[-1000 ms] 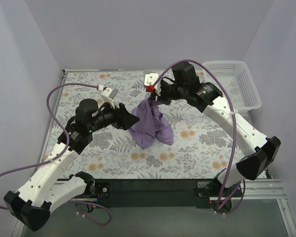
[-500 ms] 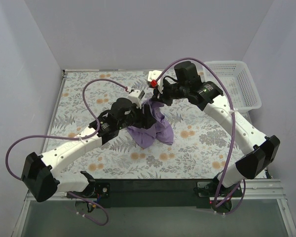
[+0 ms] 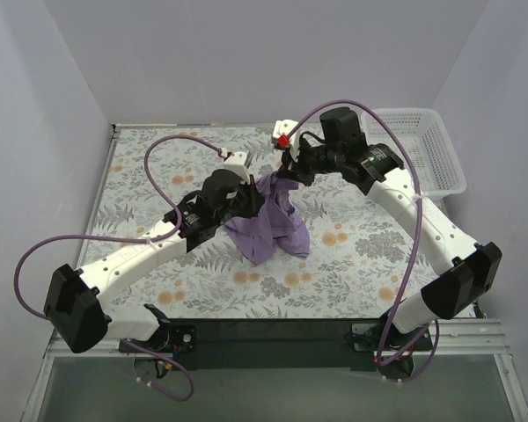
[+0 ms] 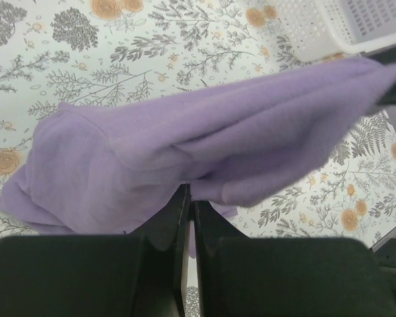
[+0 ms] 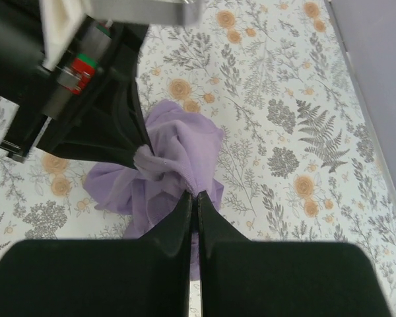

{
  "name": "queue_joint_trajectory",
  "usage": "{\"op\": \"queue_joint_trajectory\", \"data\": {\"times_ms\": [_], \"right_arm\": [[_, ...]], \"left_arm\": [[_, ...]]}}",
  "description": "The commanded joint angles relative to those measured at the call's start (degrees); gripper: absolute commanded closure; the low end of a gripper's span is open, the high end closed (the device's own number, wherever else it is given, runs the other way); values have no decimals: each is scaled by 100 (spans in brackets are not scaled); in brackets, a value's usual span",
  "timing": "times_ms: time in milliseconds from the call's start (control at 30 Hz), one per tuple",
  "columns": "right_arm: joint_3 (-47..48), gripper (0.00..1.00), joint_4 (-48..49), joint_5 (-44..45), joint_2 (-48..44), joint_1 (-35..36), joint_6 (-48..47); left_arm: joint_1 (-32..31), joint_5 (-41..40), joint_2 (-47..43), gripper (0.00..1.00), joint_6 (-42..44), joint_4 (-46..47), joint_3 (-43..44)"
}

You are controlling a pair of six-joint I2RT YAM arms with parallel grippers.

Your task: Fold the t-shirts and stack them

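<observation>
t-shirt [image 3: 268, 224]: lavender, bunched up, not flat. Sits well apart from the white basket [image 3: 405, 112], on the basket's left-arm side. Top of the bunch is raised, lower folds drape on the floral surface [image 3: 150, 176].
right claw [image 5: 193, 197]: fingers pressed together on a gathered peak of cloth. The nearer claw to the basket. It holds the peak up so the rest hangs below it.
left claw [image 4: 187, 193]: closed, with a fold of the same shirt nipped at its tips. Farther from the basket, just beside the right claw across the bunch.
why held so: two pinches on one bunch, probably so the claws can draw apart and open the shirt out before any fold. Judgement only.
which part gripped: cannot tell hem, sleeve or shoulder for either claw. Neck label not visible.
basket: neither claw touches it; the t-shirt is not in it.
progress: early. No fold made, nothing stacked.
next move needs: one claw pulling toward the basket, the other away from it, both pinches tight, then lowering the cloth flat.
risk: a thin pinch could slip. If inner layers are caught, the shirt may come out twisted, not spread.
</observation>
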Motion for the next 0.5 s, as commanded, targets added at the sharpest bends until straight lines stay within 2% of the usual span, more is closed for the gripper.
{"op": "queue_joint_trajectory", "data": {"times_ms": [0, 100, 233, 300, 367, 433, 467], "right_arm": [[67, 99, 271, 347, -434, -189, -61], [697, 99, 17, 331, -496, -198, -360], [1779, 99, -195, -440, -540, -198, -563], [2752, 99, -178, -1178, -522, -198, -388], [3159, 99, -90, -1514, -522, -224, -107], [3722, 99, 15, -2302, -557, -312, 253], [3993, 99, 120, -2524, -575, -390, 568]], "left_arm": [[-18, -318, -848, 100, 301, 41, 216], [-18, -486, -1594, 100, 835, -12, 662], [-18, -267, -1939, 100, 1478, 40, 2075], [-18, 363, -2027, 100, 1803, 408, 2665], [-18, 708, -1992, 100, 1839, 628, 3262], [-18, 1776, -1879, 100, 1656, 1041, 3827], [-18, 2008, -1747, 100, 1524, 1130, 4186]]}}
